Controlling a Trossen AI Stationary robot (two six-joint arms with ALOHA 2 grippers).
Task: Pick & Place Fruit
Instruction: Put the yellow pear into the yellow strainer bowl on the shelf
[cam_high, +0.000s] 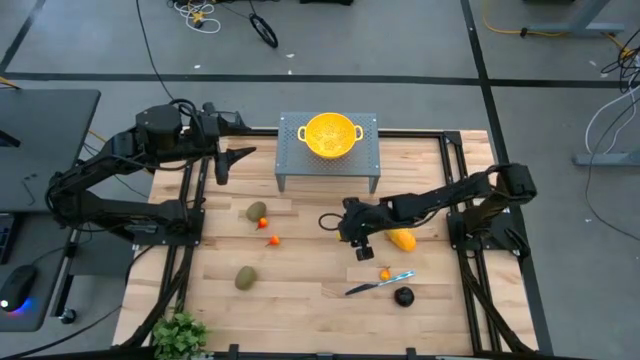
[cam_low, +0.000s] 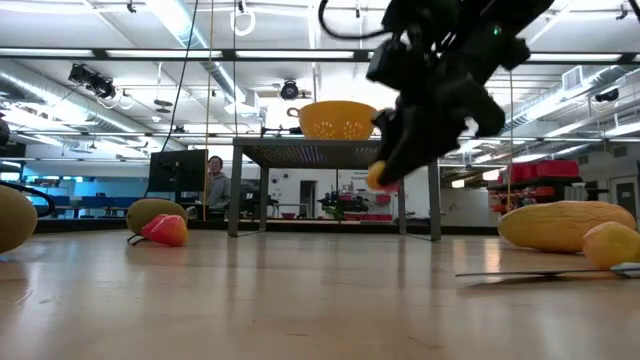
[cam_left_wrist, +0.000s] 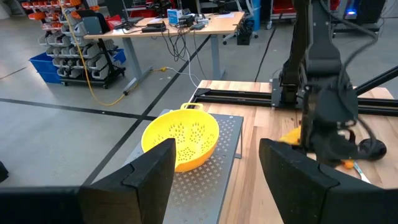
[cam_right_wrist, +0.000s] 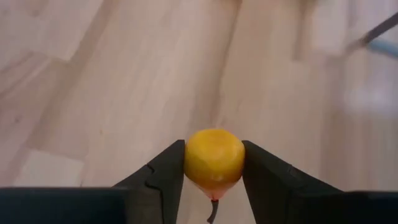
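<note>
1. Nearest the front table edge lie a dark round fruit (cam_high: 403, 296), a slim knife (cam_high: 380, 283) with a pale blue handle, and a tiny orange fruit (cam_high: 385, 274) touching the knife's handle end; an olive-brown oval fruit (cam_high: 245, 278) rests well to the left of them.
2. Just behind these, the right gripper (cam_right_wrist: 213, 163) hangs above the bare boards, lifted clear of the wood. Its two fingers (cam_right_wrist: 163, 171) are clamped on a small yellow-orange round fruit (cam_right_wrist: 214, 156), one pad on each flank and a short stem pointing down between them. Gripping across the widest part likely keeps so small a piece from slipping out.
3. Beside that arm, a larger yellow-orange oblong fruit (cam_high: 402, 239) lies on the table, not touched.
4. Toward the left, a tiny orange-red fruit (cam_high: 273, 240) sits near a second olive-brown oval (cam_high: 257, 211); both lie loose.
5. Farther back stands a grey perforated metal stand (cam_high: 290, 160) carrying a yellow perforated bowl (cam_high: 332, 134), empty as far as can be seen. It is probably the drop-off spot, raised so fruit must be carried up and over.
6. At the far left, the left gripper (cam_left_wrist: 214, 171) waits level with the stand, jaws apart and holding nothing, facing the bowl.
</note>
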